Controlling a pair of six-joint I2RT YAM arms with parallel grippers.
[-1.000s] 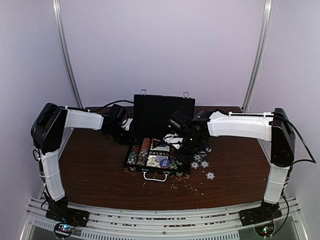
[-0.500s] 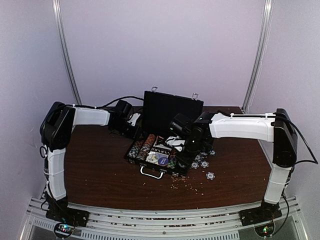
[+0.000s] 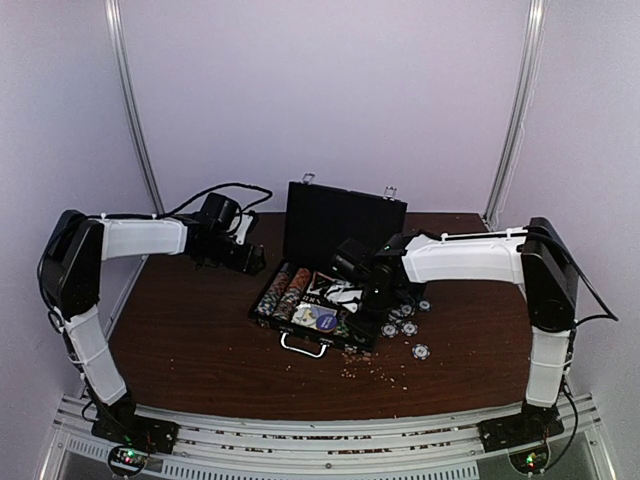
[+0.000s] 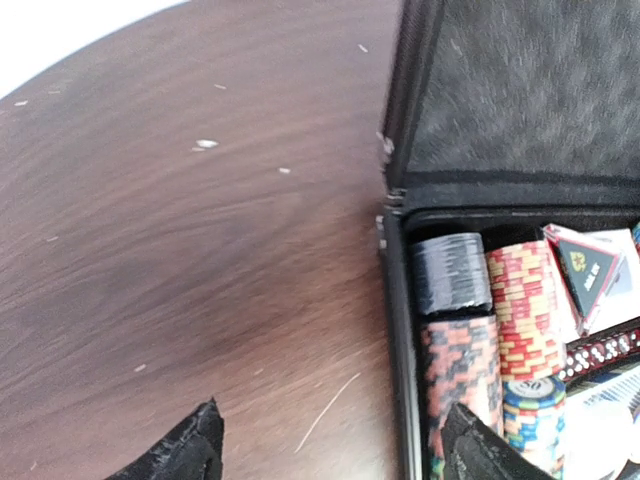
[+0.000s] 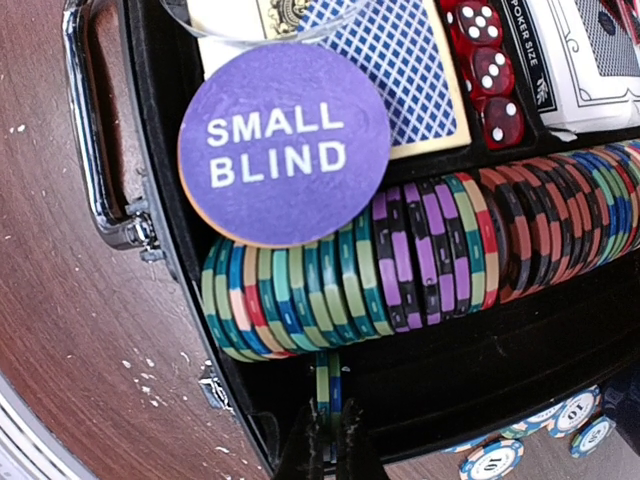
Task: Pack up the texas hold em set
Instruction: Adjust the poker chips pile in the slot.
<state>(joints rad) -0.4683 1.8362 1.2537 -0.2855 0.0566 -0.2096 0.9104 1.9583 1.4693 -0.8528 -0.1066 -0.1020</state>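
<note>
Chip (image 5: 328, 372) (striped, edge-on) sits pinched in right claw (image 5: 328, 412).

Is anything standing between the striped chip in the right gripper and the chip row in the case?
Nothing visible does: the green-and-blue striped poker chip in the right gripper sits just beside the row of striped chips.
</note>
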